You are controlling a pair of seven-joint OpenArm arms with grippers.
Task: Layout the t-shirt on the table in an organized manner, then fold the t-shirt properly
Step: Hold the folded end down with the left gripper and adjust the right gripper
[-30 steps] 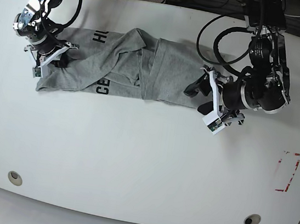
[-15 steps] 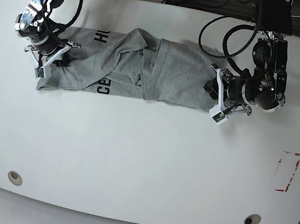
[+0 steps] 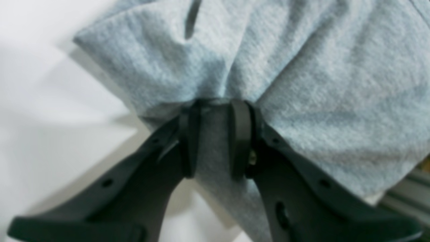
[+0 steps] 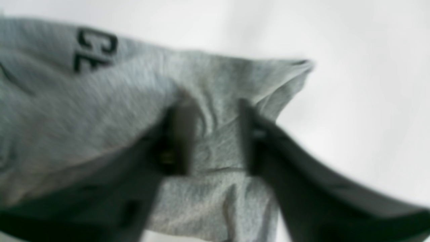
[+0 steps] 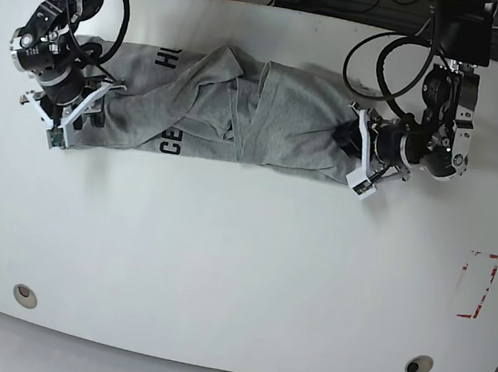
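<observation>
My left hand (image 5: pixel 355 159) grips the right end of the t-shirt (image 5: pixel 240 111); my right hand (image 5: pixel 73 117) is open above its left end. The shirt lies bunched across the far surface (image 5: pixel 238 267).

Light heather-grey t-shirt (image 5: pixel 240 111), finely flecked weave, bluish in the left wrist view. Black block lettering (image 5: pixel 172 142) on the chest, partly swallowed by folds; further black letters (image 4: pixel 95 50) in the right wrist view, blurred, perhaps "CE". White desk (image 5: pixel 220 265), smooth and plain, with two small dark round grommet holes (image 5: pixel 25 295) ringed in pale grey and a red-and-white rectangular mark (image 5: pixel 477 286). Left claw (image 5: pixel 355 159) black with white side pieces; right claw (image 5: pixel 70 117) likewise black and white. Black fingers (image 3: pixel 240 137) against grey cloth.
</observation>
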